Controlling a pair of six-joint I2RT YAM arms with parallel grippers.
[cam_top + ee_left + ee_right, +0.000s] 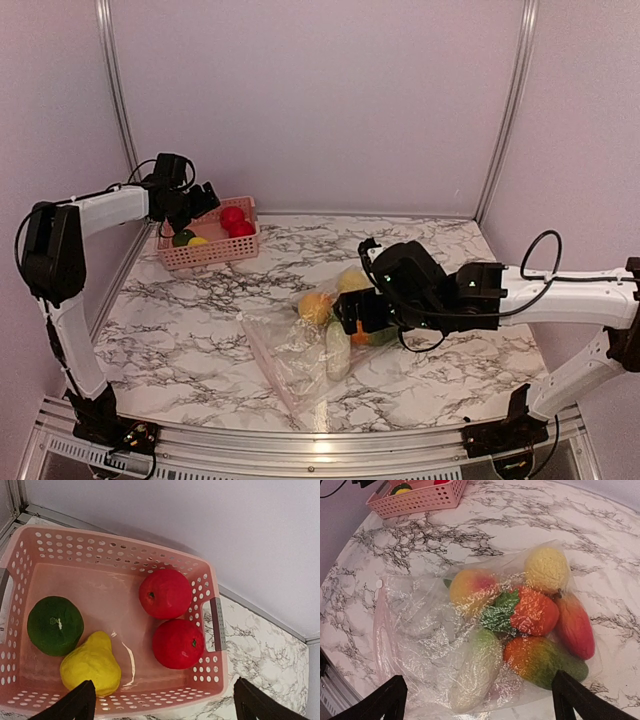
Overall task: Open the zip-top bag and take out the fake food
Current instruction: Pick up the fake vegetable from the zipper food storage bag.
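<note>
The clear zip-top bag (290, 355) (415, 630) lies crumpled on the marble table, its zip strip toward the front left. Several pieces of fake food sit inside its right half, among them a strawberry (535, 611), a yellow fruit (547, 569), a peach (470, 587) and a cream-green vegetable (475, 667). My right gripper (352, 312) (482, 697) hovers open just above that food, holding nothing. My left gripper (203, 198) (165, 702) hangs open and empty over the pink basket (125, 547), which holds two red apples (177, 642), a green fruit (55, 625) and a yellow pear (90, 665).
The pink basket (210, 255) stands at the back left, close to the wall and the metal corner post (115, 90). The bag's near corner reaches almost to the table's front rail (320, 435).
</note>
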